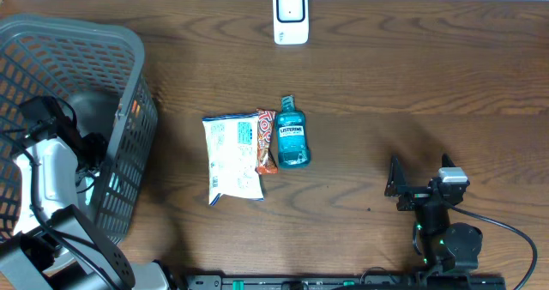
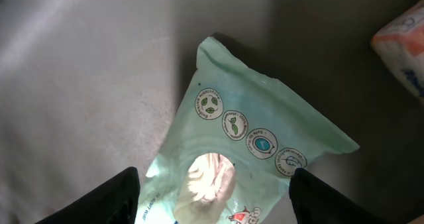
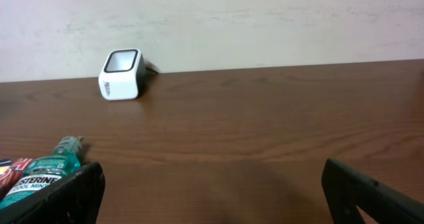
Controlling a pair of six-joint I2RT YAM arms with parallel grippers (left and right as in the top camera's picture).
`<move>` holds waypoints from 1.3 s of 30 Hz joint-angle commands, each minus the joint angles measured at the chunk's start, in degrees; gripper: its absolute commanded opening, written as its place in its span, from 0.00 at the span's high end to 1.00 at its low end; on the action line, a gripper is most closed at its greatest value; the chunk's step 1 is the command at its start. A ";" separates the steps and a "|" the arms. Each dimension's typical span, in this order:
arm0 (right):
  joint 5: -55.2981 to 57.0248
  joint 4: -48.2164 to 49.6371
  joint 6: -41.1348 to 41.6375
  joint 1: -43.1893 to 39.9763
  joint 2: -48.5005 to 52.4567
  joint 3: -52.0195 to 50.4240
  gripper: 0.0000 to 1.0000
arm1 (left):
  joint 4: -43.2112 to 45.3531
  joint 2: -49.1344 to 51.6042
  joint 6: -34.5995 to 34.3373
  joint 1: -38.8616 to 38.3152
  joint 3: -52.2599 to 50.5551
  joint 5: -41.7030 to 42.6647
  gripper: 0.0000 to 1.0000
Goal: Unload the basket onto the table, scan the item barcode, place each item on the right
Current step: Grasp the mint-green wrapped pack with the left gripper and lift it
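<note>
Far left of the scanner point(image 1: 291, 15), on my near side of it, stands the grey mesh basket point(image 1: 135, 135), and my left gripper point(image 2: 213, 184) is down inside it. Its jaws are released: the two black fingers point(image 2: 99, 201) stand wide apart, w/ nothing clamped. Directly under them lies a mint-green pouch point(image 2: 265, 111) on the grey floor, printed face up, its sealed end pointing away from the fingers. It sits btw. the fingers; whether the pads touch its sides I cannot tell. An orange-white packet point(image 2: 405, 42) lies near it, only a corner visible.

I think the step in hand is w/ this pouch, taking it or leaving it, and which one I cannot say. To do it well: move straight up or down, keep off the basket wall, and if I grip, take the pouch by its body and not over the barcode, which I do not see on this face.

More to the right, in front of the scanner on the table point(image 1: 429, 67), wait a white snack bag point(image 1: 233, 157), an orange bar point(image 1: 267, 142) and a Listerine bottle point(image 1: 292, 140), close side by side. Right of the scanner, at my near edge, my right gripper point(image 3: 215, 194) is released too, fully spread, empty, facing the scanner.
</note>
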 commanded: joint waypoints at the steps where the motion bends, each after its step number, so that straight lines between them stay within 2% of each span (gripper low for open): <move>1: 0.07 -0.24 0.07 0.33 0.02 -0.07 0.01 | 0.42 0.52 4.04 -0.02 -0.61 -1.75 0.24; 12: 0.07 -0.26 0.04 0.33 0.02 -0.07 0.01 | 1.90 6.38 5.70 -0.07 -3.41 -1.75 0.22; 13: 0.07 -0.26 0.07 0.33 0.02 -0.07 0.01 | 1.90 7.13 5.70 -0.07 -3.41 -1.75 0.02; 17: 0.07 -0.24 0.07 0.33 0.02 -0.07 0.01 | 1.92 8.74 5.68 -0.07 -3.41 -1.75 0.01; 18: 0.07 -0.26 0.07 0.33 0.02 -0.07 0.01 | 1.97 8.74 5.70 -0.07 -3.41 -1.73 0.04; 20: 0.07 -0.26 0.07 0.33 0.02 -0.07 0.01 | 2.01 8.68 5.73 -0.07 -3.39 -1.75 0.24; 21: 0.07 -0.24 0.07 0.33 0.02 -0.07 0.01 | 2.03 8.68 5.75 -0.07 -3.34 -1.75 0.43; 23: 0.07 -0.26 0.07 0.33 0.02 -0.07 0.01 | 2.14 8.66 5.75 -0.07 -3.13 -1.77 0.70; 25: 0.07 -0.26 0.07 0.33 0.02 -0.07 0.01 | 2.19 8.66 5.75 -0.07 -2.67 -1.77 0.88; 27: 0.07 -0.24 0.07 0.33 0.02 -0.07 0.01 | 2.14 8.61 5.75 -0.07 -1.73 -1.79 0.92; 39: 0.07 -0.24 0.07 0.33 0.02 -0.07 0.01 | 1.25 -1.55 5.68 -0.07 10.99 -6.67 0.92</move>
